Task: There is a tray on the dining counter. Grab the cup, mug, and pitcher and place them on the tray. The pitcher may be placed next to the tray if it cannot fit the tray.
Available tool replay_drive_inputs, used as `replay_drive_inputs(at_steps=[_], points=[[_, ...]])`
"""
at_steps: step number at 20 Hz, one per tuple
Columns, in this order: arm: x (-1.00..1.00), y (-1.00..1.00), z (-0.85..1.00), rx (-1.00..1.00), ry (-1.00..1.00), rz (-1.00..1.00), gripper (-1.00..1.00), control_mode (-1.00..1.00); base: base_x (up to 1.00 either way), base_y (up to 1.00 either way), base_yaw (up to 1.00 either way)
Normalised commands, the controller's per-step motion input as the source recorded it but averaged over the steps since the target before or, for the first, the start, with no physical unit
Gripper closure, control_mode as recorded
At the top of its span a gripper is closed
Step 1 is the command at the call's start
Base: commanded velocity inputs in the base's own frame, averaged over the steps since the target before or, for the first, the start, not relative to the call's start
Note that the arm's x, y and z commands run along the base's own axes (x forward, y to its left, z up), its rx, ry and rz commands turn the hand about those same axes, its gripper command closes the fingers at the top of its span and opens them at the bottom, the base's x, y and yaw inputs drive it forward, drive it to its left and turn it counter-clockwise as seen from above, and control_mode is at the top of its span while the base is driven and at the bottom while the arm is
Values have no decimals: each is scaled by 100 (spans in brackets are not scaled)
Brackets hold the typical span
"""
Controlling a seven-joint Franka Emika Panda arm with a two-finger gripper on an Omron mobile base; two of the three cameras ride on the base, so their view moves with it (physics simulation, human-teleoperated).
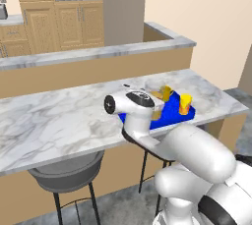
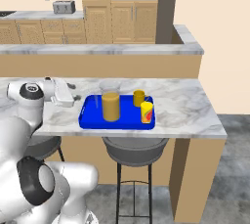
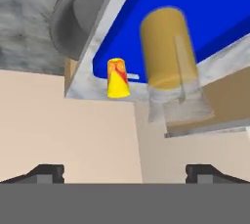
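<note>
Pitcher [image 2: 111,104] stands upright on the blue tray [image 2: 90,120], near the tray's middle in the right base view. Mug [image 2: 138,97] and cup [image 2: 146,112] sit at its 3 o'clock, close together, on the same tray on the bench [image 2: 190,113]. End effector [image 3: 125,171] is fully open and empty, with the pitcher well apart from its tips. Judgement: all three items appear placed; the step in hand is withdrawal. Pull away clear of the pitcher's top, without sweeping across the tray.

The arm [image 1: 197,160] was glossy white, built of rounded, bulbous segments with dark grey joint rings and a black panel on the wrist; two small dark fingertips [image 3: 46,173] ended it.
</note>
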Motion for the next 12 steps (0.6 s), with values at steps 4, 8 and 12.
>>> replay_drive_inputs(at_steps=[4, 8, 12], points=[[0, 7, 22, 32, 59, 0, -100, -100, 0, 0, 0], [0, 17, 0, 43, 42, 1, -100, -100, 0, 0, 0], [0, 34, -19, 37, 19, 8, -100, -100, 0, 0, 0]])
